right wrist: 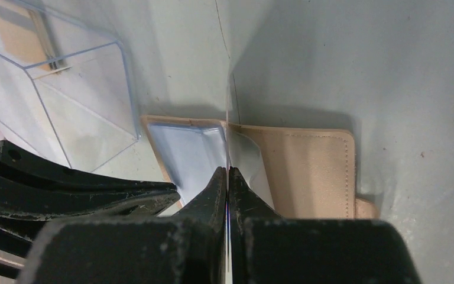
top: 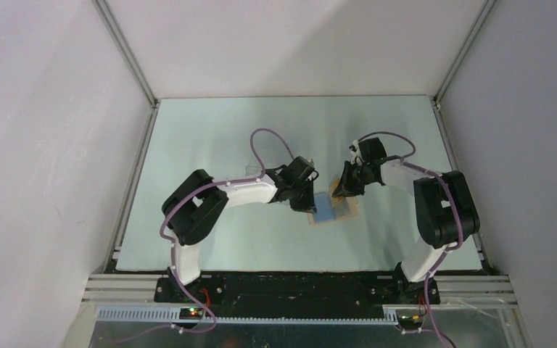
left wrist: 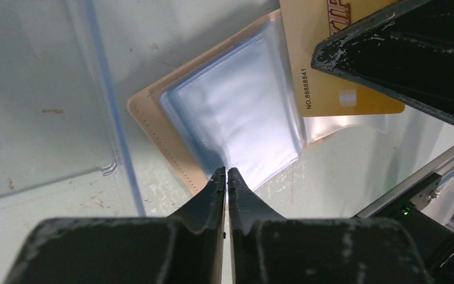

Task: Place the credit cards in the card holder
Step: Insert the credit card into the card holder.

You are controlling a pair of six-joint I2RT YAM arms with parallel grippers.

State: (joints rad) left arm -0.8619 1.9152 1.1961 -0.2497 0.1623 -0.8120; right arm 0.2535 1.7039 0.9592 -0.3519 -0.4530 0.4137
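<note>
The card holder [top: 333,211] lies open on the table, tan [right wrist: 313,171] outside with blue-clear pockets [left wrist: 236,124] inside. My left gripper [left wrist: 227,173] [top: 309,205] is pinched shut on the near edge of a pocket sheet. My right gripper [right wrist: 229,171] [top: 338,192] is shut on an orange-yellow credit card [left wrist: 325,65], held upright over the holder's fold. In the right wrist view that card [right wrist: 229,118] shows only as a thin edge-on line. Its lower corner hangs just above the pocket openings.
A clear plastic box [right wrist: 53,89] [left wrist: 47,89] stands right beside the holder, on the left arm's side. The right gripper's dark fingers [left wrist: 402,53] fill the upper right of the left wrist view. White walls close in the table on three sides.
</note>
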